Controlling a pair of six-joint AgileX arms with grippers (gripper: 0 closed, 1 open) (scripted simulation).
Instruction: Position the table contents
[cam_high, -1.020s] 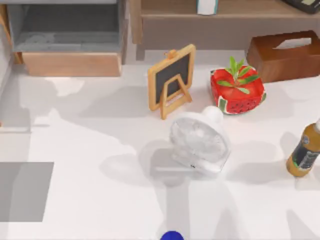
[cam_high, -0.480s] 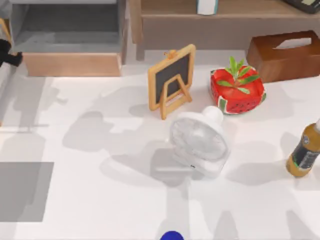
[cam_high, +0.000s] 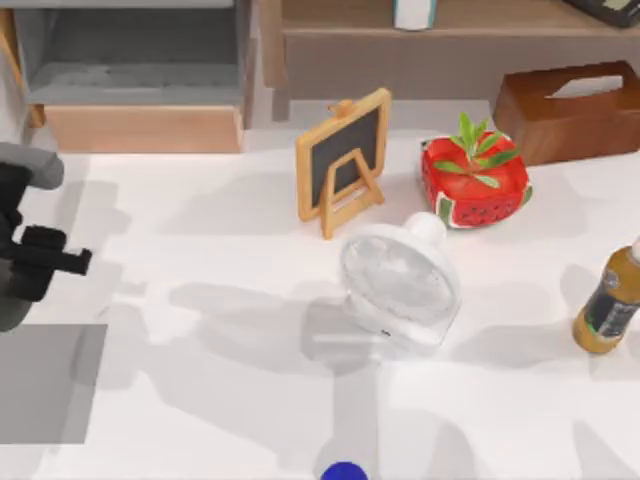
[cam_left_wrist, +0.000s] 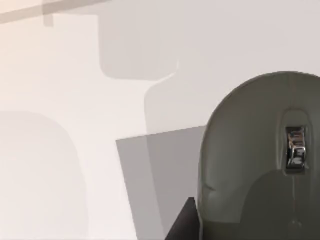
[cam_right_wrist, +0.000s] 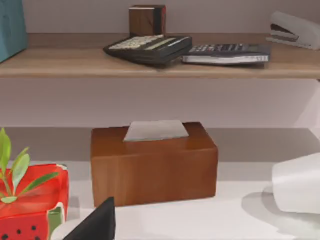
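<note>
My left gripper (cam_high: 40, 262) hangs at the table's left edge, just above the grey mat (cam_high: 50, 385). It is shut on the dark grey-green mouse (cam_left_wrist: 260, 160), which looms large in the left wrist view with the mat (cam_left_wrist: 160, 170) beneath it. One dark finger (cam_left_wrist: 182, 225) shows beside the mouse. The white and teal book (cam_high: 414, 12) stands on the wooden shelf at the back, and its teal side (cam_right_wrist: 10, 27) also appears in the right wrist view. A dark part of my right gripper (cam_right_wrist: 95, 227) faces a brown tissue box (cam_right_wrist: 152, 165).
A white fan (cam_high: 400, 285) lies mid-table. Behind it are a small chalkboard easel (cam_high: 343, 160) and a red watermelon planter (cam_high: 475, 175), with a tissue box (cam_high: 570, 110) back right. A bottle (cam_high: 610, 300) stands at the right edge and a drawer unit (cam_high: 140, 70) back left.
My left arm has come in from the back left and moved forward along the left edge toward the grey mat. The shadows on the table have shifted with it.
</note>
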